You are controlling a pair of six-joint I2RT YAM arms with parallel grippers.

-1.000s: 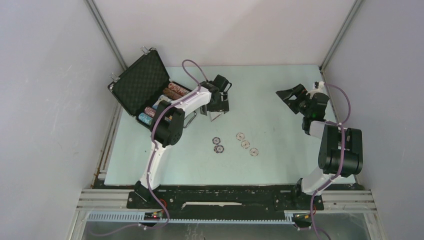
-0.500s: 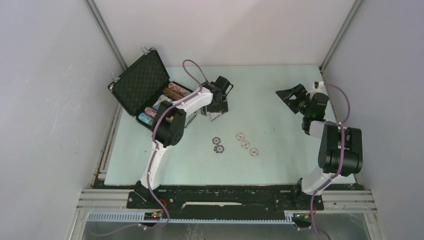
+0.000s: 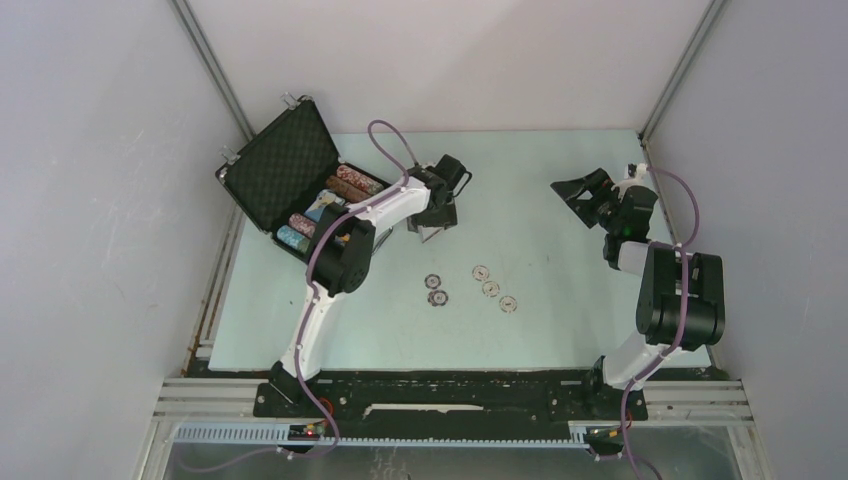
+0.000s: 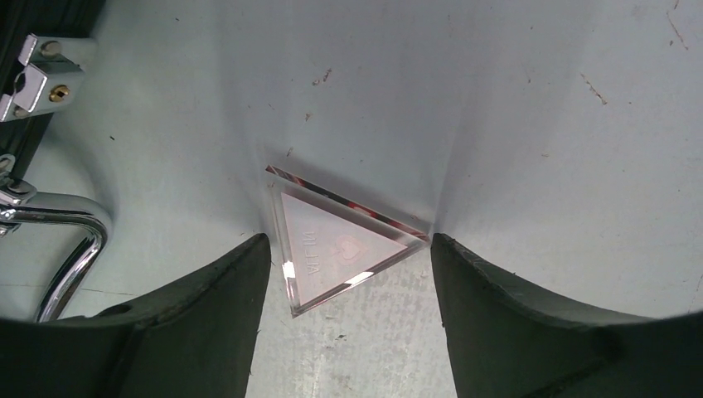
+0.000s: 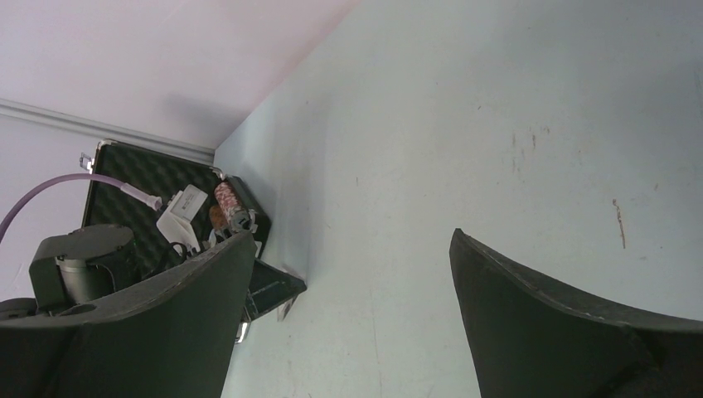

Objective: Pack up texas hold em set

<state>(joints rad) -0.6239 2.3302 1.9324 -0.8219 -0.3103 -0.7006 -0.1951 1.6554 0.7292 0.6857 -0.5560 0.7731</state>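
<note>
Case (image 3: pixel 283 165) stands open at 10 o'clock on the table (image 3: pixel 560 300), its foam lid tipped back and rows of chips (image 3: pixel 352 181) already in the tray. Six loose chips (image 3: pixel 491 288) lie flat near the table's middle, at 5 to 6 o'clock from the left gripper (image 4: pixel 350 253).

That gripper is down at the table just off the case's chrome handle (image 4: pixel 70 240), which shows at 9 o'clock in the wrist view. Its jaws are partly spread around a clear triangle (image 4: pixel 332 228) lying flat between them. The left pad looks to meet one straight edge and the right pad the opposite corner, but I cannot tell whether they are squeezing it or only bracketing it.

The right gripper (image 5: pixel 352 249) hangs at 2 o'clock, jaws wide apart and holding nothing.

The triangle looks like stiff, light acrylic with polished, slick faces. It probably won't bend, but an edge-against-corner pinch will likely let it swivel or squirt out. A firmer hold would be low on the thick rim, with the pads square to an edge and the corner centred on the other pad. It should then be lifted gently and kept level.

The chips are thin, hard and light. They would best be taken by the rim, one at a time.
</note>
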